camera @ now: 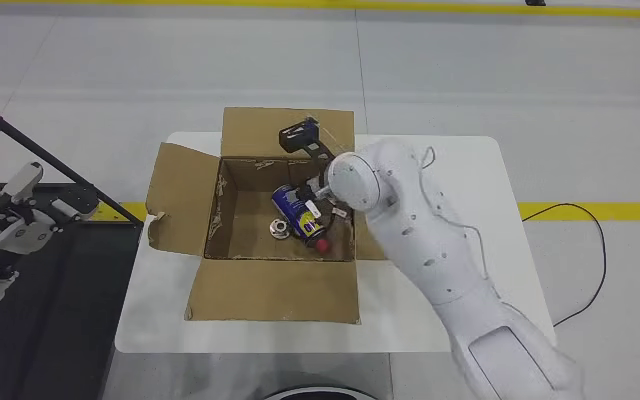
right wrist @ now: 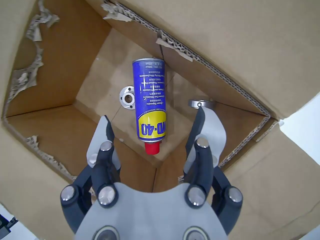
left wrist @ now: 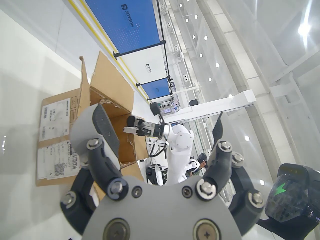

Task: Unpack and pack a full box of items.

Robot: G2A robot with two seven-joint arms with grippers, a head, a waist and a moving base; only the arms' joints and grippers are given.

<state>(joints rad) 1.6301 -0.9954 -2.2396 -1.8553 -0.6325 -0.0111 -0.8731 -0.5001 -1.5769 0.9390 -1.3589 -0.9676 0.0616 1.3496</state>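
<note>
The cardboard box (camera: 275, 290) stood open on the white table (camera: 460, 180), in the middle of the top view, with all its flaps folded outward and their edges torn and ragged. In the left wrist view its outer wall carried white printed labels (left wrist: 53, 126).

On the box floor lay a blue spray can (right wrist: 150, 103) on its side, with a yellow band near one end and a red cap (right wrist: 152, 148). In the top view the can sat in the right half of the box, with the cap toward the lower right of the frame. A small round metal flange (right wrist: 127, 98) with a centre hole lay against the can's side. A second metal ring (right wrist: 201, 103) lay near a box wall, partly hidden behind a finger.

The white right arm came in from the lower right of the top view and bent over the box's right edge. The right gripper (right wrist: 153, 113) pointed down into the box, above the can, with its fingers spread wide and nothing between them.

The left gripper (left wrist: 159, 111) was tilted up toward the ceiling, beside the box. Its fingers were also wide apart and held nothing.
</note>
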